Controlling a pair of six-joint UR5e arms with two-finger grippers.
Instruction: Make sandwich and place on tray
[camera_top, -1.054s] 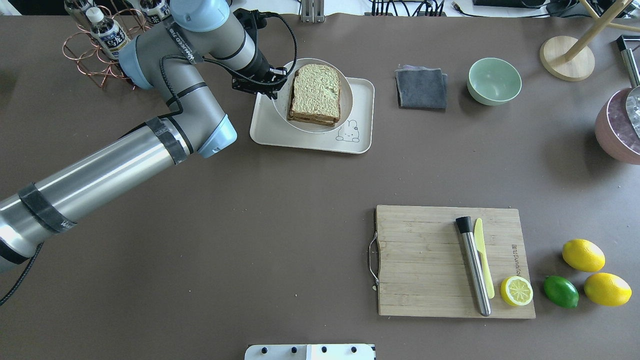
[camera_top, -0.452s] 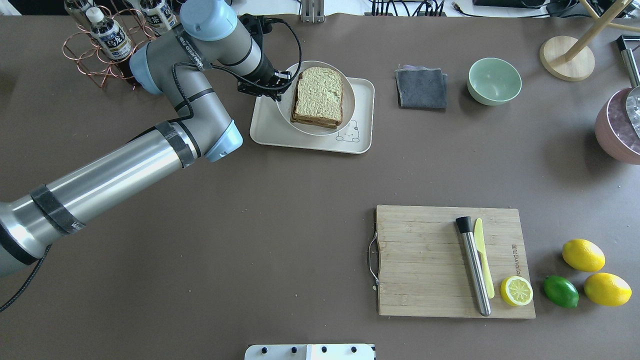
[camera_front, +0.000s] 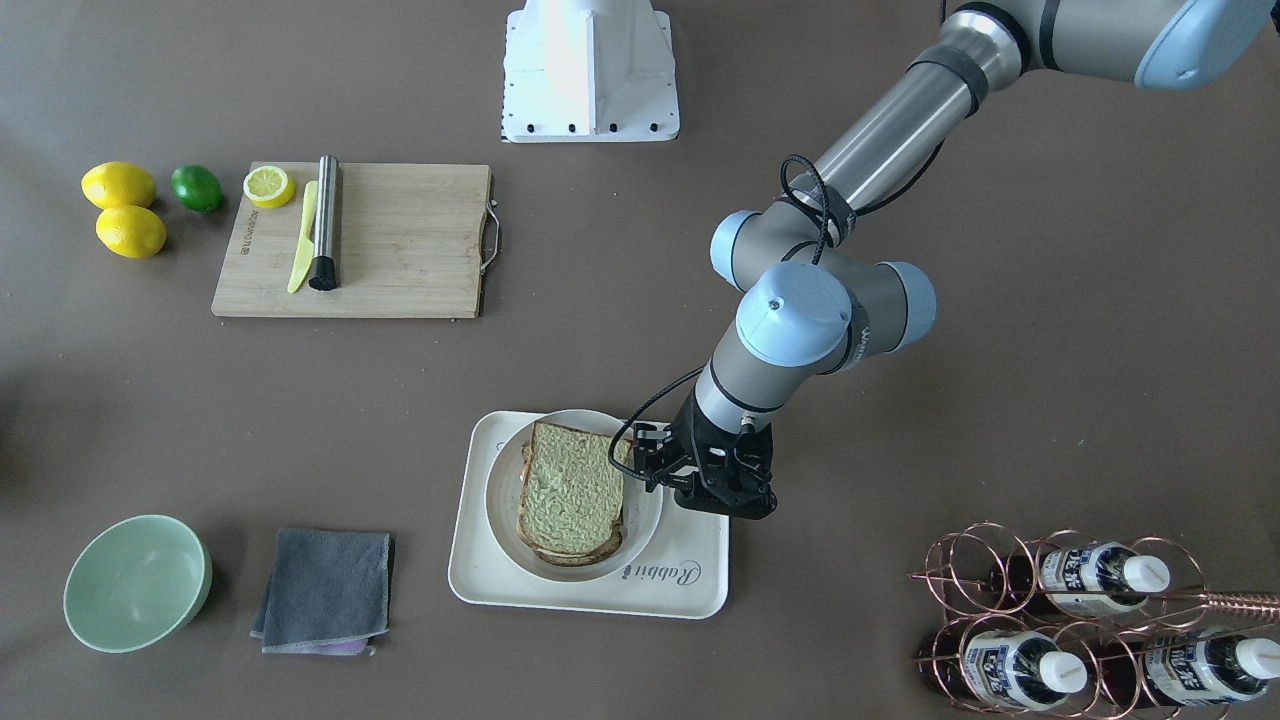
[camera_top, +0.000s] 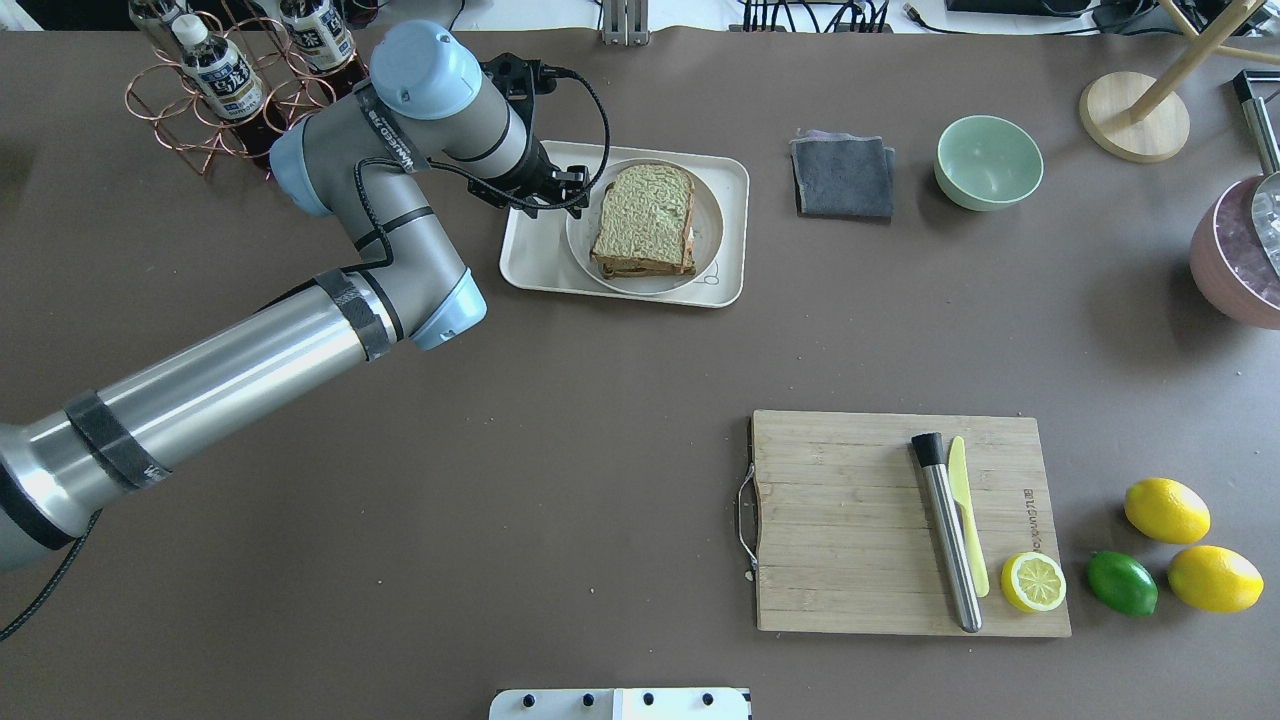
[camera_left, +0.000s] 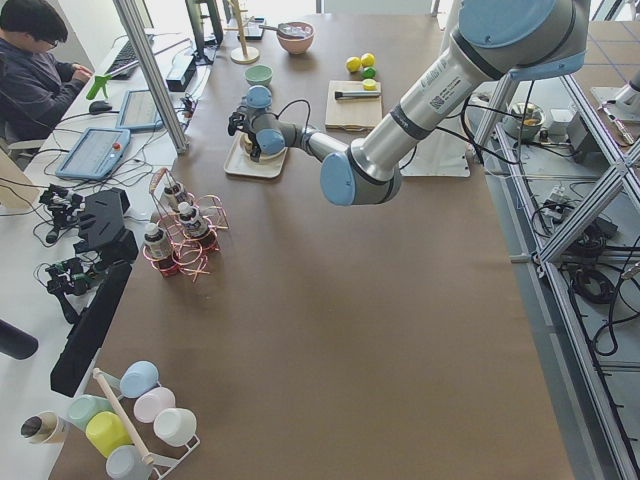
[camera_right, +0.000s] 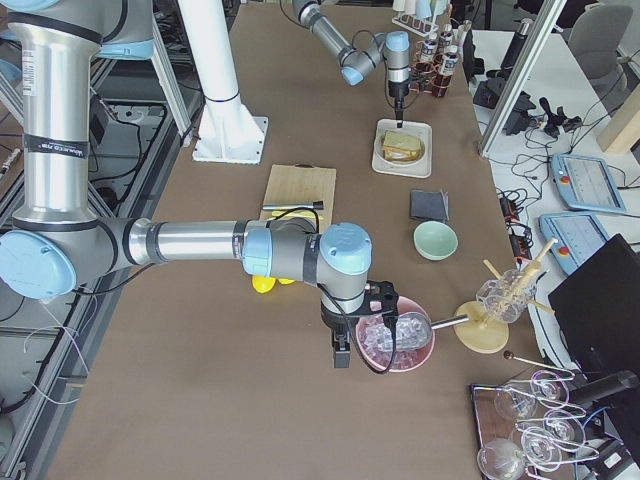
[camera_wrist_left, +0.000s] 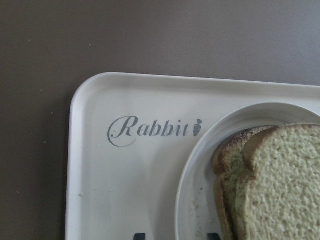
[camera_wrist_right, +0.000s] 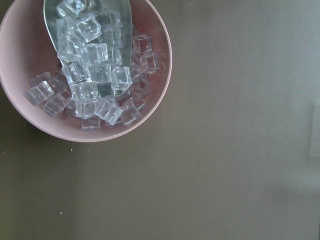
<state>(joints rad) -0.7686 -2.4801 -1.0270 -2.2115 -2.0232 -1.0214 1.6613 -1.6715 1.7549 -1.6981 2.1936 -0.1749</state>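
Elbow bent and wrist turned down, the left arm (camera_top: 230, 370) is reaching from the bench's near left corner toward the far edge. The left gripper (camera_top: 565, 195) is hanging over the left part of the tray (camera_top: 525, 260). Its fingers (camera_wrist_left: 139, 236) are standing spread, one on each side of the left rim of the round plate (camera_top: 710, 225). Only their tips are showing at the bottom of the wrist view, so contact with the rim is hard to judge.

The tray is lying near the far edge, left of the middle, its long axis running along the bench's length. The plate is sitting on it, covering most of the rabbit drawing (camera_top: 708, 277). The sandwich (camera_top: 645, 215) is lying flat on the plate. Its slightly longer axis is pointing from near edge to far edge, a little askew, and its filling is barely showing between the slices.

By the right edge, the right gripper (camera_right: 340, 352) is hovering beside a pink bowl (camera_wrist_right: 159, 75) of ice (camera_wrist_right: 90, 60). Whether its claw is spread or pressed together, I cannot tell.
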